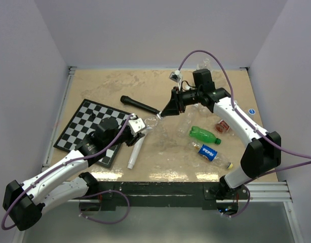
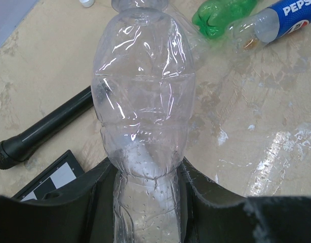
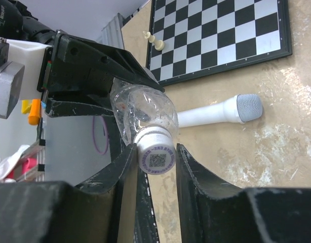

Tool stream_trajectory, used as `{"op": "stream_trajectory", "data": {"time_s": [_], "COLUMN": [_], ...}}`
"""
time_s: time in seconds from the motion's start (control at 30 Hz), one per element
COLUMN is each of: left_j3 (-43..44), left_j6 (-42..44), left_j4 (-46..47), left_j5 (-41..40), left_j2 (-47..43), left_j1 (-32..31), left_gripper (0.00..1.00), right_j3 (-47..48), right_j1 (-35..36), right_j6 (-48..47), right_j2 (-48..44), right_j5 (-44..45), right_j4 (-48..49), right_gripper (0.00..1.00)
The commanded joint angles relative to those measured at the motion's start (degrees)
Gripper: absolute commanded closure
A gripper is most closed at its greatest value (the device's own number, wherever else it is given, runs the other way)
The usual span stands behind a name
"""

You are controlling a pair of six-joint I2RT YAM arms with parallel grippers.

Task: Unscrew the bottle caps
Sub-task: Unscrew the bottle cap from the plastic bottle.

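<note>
The chessboard [image 1: 87,129] lies left on the surface [image 1: 110,83], a microphone [image 1: 140,105] beyond its far right corner. At centre a bottle [image 2: 143,101] spans between left gripper [image 1: 139,125] and right gripper [image 1: 164,112], bottle cap [image 3: 155,154] rightward.

The cap [image 3: 154,152] is white w/ purple letters round its edge and a little black square code in the middle. The clear bottle [image 2: 143,101] is see-through w/ shiny white glints. The chess board [image 3: 216,30] has black & white squares and a black rim. The white mic [image 3: 216,112] has a grey head; the black mic [image 1: 140,105] is dark all over. The green bottle [image 1: 203,134] is bright green. The Pepsi bottle [image 1: 208,152] has a blue label w/ white letters. The table [image 1: 110,86] is sandy tan w/ pale patches.
</note>
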Motion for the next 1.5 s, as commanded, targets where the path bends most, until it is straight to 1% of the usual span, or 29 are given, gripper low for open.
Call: {"op": "stream_trajectory", "data": {"time_s": [0.0,0.03,0.1,0.2,0.3,0.37,0.4,0.47,0.57,0.7,0.77,0.83,1.0,1.13,1.27,1.3,1.37,1.43,1.47], "left_j3": [0.27,0.18,0.18,0.09,-0.08,0.00,0.00,-0.08,-0.35,-0.79,-0.87,-0.96,-0.96,-0.96,-1.05,-1.05,-1.05,-1.05,-1.05], "left_j6": [0.53,0.70,0.62,0.62,0.70,0.79,0.70,0.79,0.79,0.79,0.79,0.79,0.62,0.70,0.44,0.44,0.44,0.44,0.44], "left_j4": [3.16,3.07,3.07,3.07,3.34,3.51,3.60,3.69,4.13,4.74,4.92,4.83,5.01,5.10,5.10,5.18,5.10,5.18,5.10], "left_j5": [0.91,1.00,1.26,1.96,3.10,4.15,4.77,6.09,7.76,8.82,9.17,9.43,10.40,11.10,11.37,11.37,11.28,11.19,11.10], "left_j2": [-0.29,-0.38,-0.64,-1.17,-1.70,-1.96,-1.88,-2.14,-2.84,-3.28,-3.28,-3.19,-3.11,-2.93,-2.93,-2.93,-3.02,-3.11,-3.11], "left_j1": [-0.18,-0.18,-0.18,-0.18,-0.18,-0.18,-0.18,-0.18,-0.18,-0.27,-0.18,-0.18,-0.27,-0.27,-0.27,-0.27,-0.27,-0.27,-0.27], "left_gripper": [1.00,1.00,1.00,1.00,1.00,1.00,1.00,1.00,1.00,1.00,1.00,1.00,1.00,1.00,1.00,1.00,1.00,1.00,1.00], "right_j3": [-0.28,-0.02,0.34,1.12,2.53,4.02,4.98,6.05,5.79,3.95,3.24,3.32,4.29,3.94,3.15,2.80,2.01,1.48,1.30], "right_j1": [-0.06,-0.06,-0.06,0.03,1.16,2.48,3.44,6.60,11.62,12.07,12.15,12.15,12.15,12.15,12.15,12.15,12.07,11.89,11.80], "right_j6": [-0.48,-1.36,-3.91,-10.49,-20.14,-28.22,-34.44,-45.61,-60.39,-73.41,-77.29,-81.16,-84.07,-83.81,-78.12,-76.97,-73.90,-71.52,-70.29], "right_j2": [-0.51,-0.68,-1.12,-2.09,-3.05,-3.67,-3.93,-4.55,-6.21,-9.20,-10.44,-10.53,-10.26,-10.88,-11.67,-12.02,-12.55,-12.99,-13.25], "right_j5": [-2.54,-2.81,-2.98,-3.34,-2.02,-1.14,-0.70,3.06,7.73,10.28,12.39,13.89,13.63,13.19,11.96,11.43,10.29,10.11,10.11], "right_j4": [1.34,0.73,-0.76,-4.53,-10.24,-16.04,-19.89,-26.14,-31.17,-31.01,-28.99,-29.24,-29.95,-29.34,-25.66,-24.77,-23.02,-21.70,-20.99], "right_gripper": [0.76,0.81,0.85,0.89,0.93,0.97,0.99,1.00,1.00,1.00,1.00,1.00,1.00,1.00,1.00,0.97,0.87,0.81,0.76]}}
